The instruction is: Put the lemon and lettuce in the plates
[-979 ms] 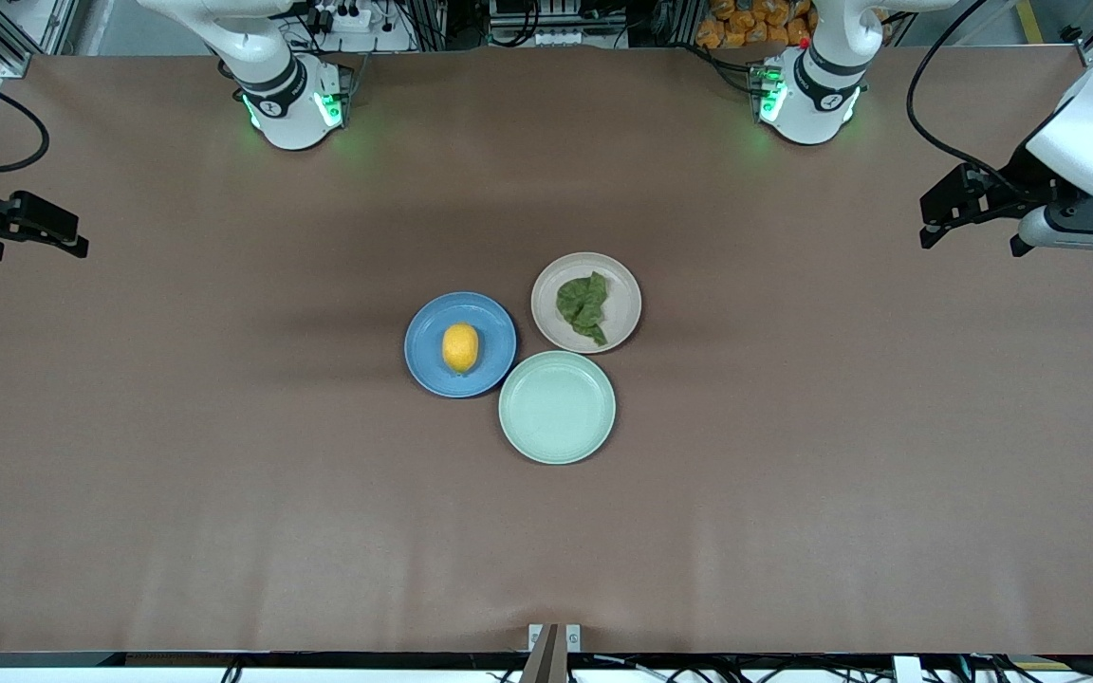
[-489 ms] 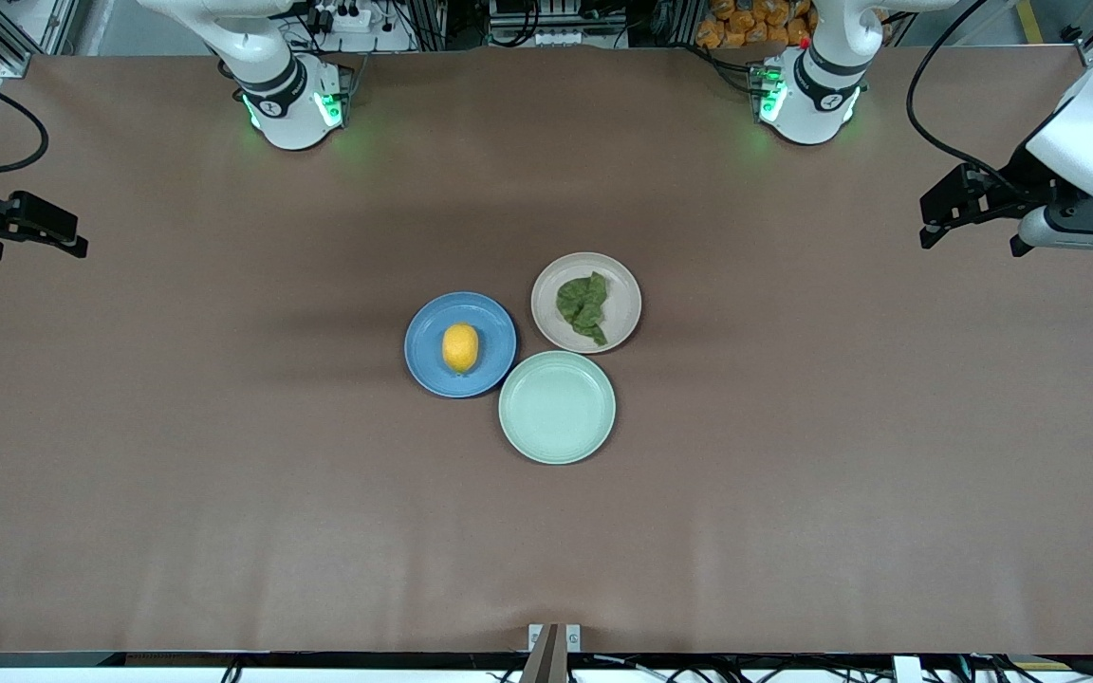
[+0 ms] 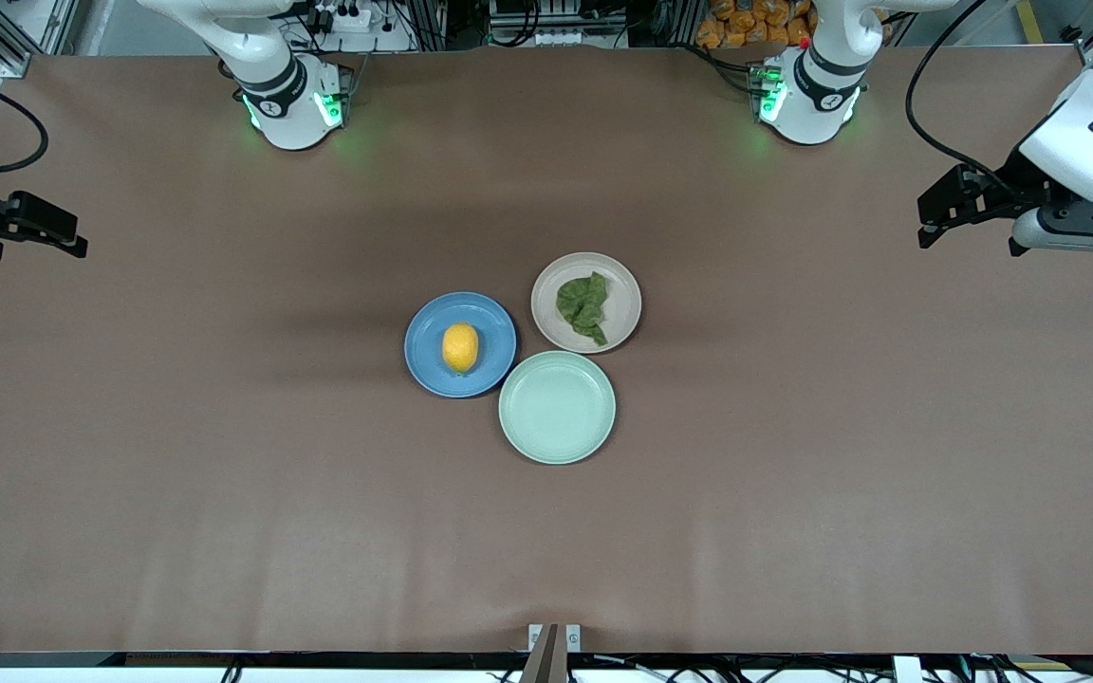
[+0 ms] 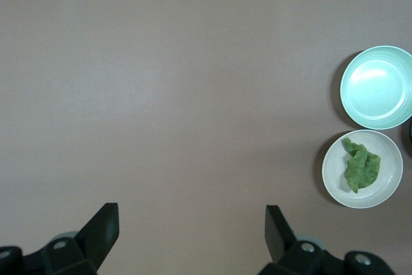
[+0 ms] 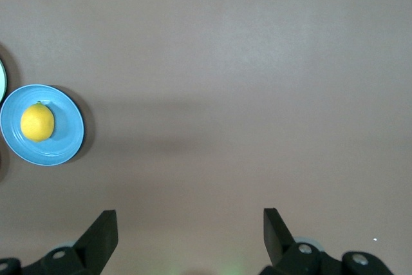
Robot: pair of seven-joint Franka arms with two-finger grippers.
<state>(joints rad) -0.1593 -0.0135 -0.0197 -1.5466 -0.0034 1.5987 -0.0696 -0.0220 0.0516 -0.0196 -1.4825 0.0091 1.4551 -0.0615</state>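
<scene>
Front view, read across from the right arm's end of the table to the left arm's: the right gripper (image 3: 29, 230) hangs over bare brown table (image 3: 224, 493) at that view's edge, well apart from the plates, and its wrist view shows both fingers (image 5: 103, 233) spread wide with nothing between them. Next comes the blue plate (image 3: 425, 372) with the lemon (image 3: 460, 347) lying in its middle, so that half of the job looks done. Just beside it, a little farther from the front camera and toward the left arm's end, the pale pinkish-beige plate (image 3: 554, 327) holds the crumpled lettuce (image 3: 584, 305), which sits wholly inside the rim; that half looks done too. A mint green plate (image 3: 557, 407), nearest the front camera of the three and touching or almost touching the other two, holds nothing and has no part in the task. Last, the left gripper (image 3: 969, 211) hangs over bare table at the left arm's end, its jaws likewise wide apart and holding nothing, as its own wrist view confirms. Judging by this, nothing is left to place, and both arms wait drawn back to the table's ends.
</scene>
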